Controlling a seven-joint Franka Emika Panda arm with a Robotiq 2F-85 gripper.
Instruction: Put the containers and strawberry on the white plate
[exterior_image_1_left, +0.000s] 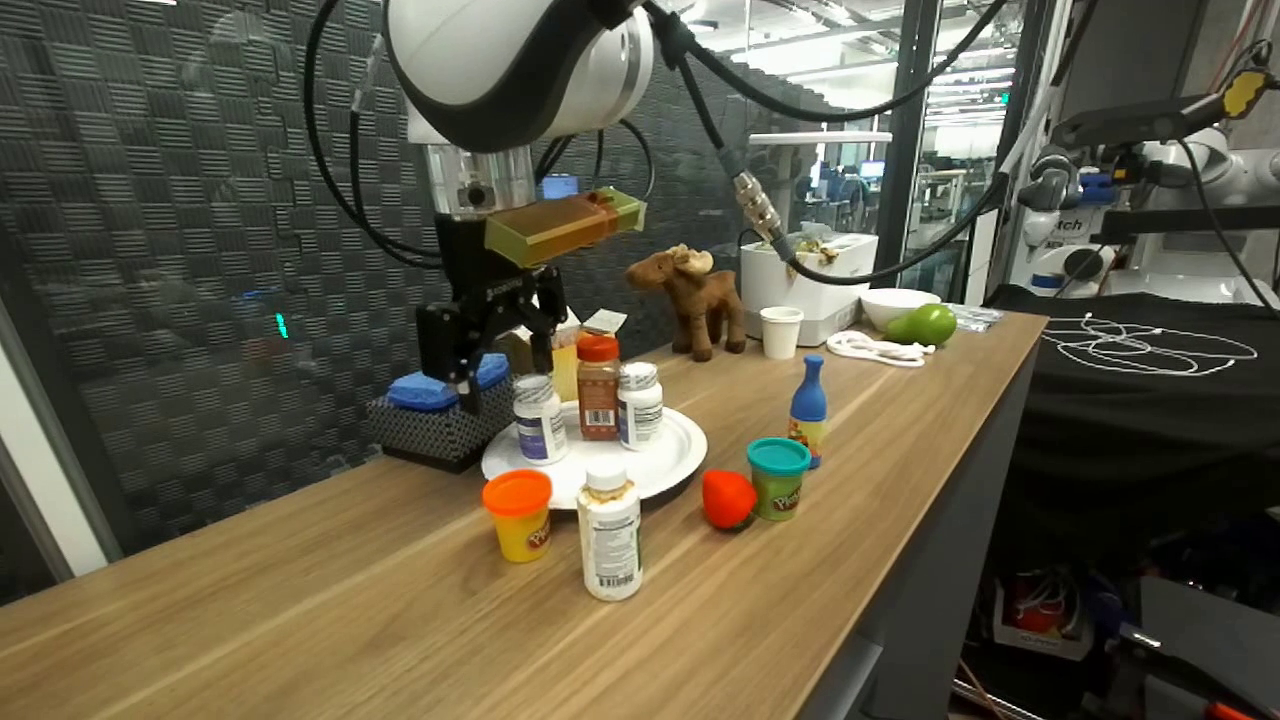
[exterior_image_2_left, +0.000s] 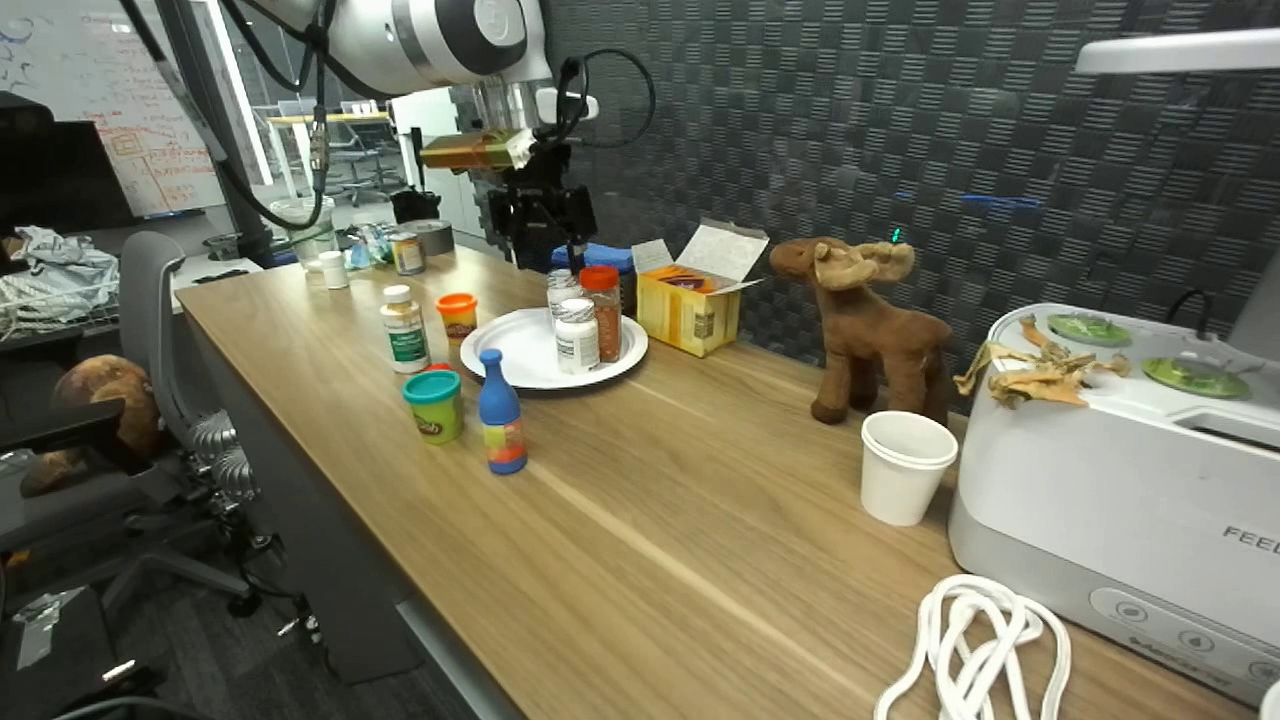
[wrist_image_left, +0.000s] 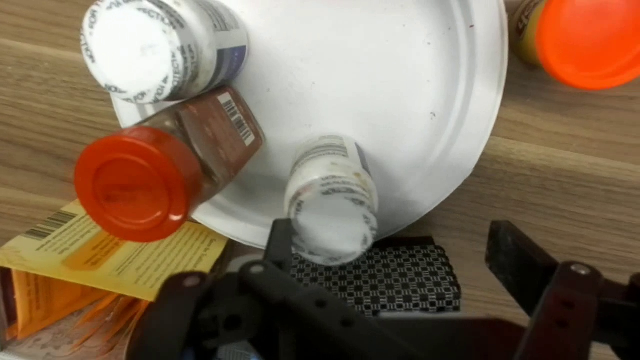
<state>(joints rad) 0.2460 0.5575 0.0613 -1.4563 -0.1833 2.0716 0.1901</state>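
the white plate (wrist_image_left: 350, 65) looks smooth, the tabletop (exterior_image_1_left: 400, 620) wooden.

Two white pill bottles (exterior_image_1_left: 641, 410) flank a red-capped brown bottle (exterior_image_1_left: 599, 395), all upright on the white plate (exterior_image_1_left: 675, 455). Off it, left to right in an exterior view: orange-lidded tub (exterior_image_1_left: 519, 515), white-capped bottle (exterior_image_1_left: 611, 545), red strawberry (exterior_image_1_left: 728, 498), teal-lidded tub (exterior_image_1_left: 778, 480), slim blue bottle (exterior_image_1_left: 808, 410).

From here I see a dark textured wall (exterior_image_1_left: 200, 250) behind the gripper (exterior_image_1_left: 505, 385), wooden tabletop (exterior_image_1_left: 400, 600) beneath it, glass panes (exterior_image_1_left: 965, 130) well beyond.
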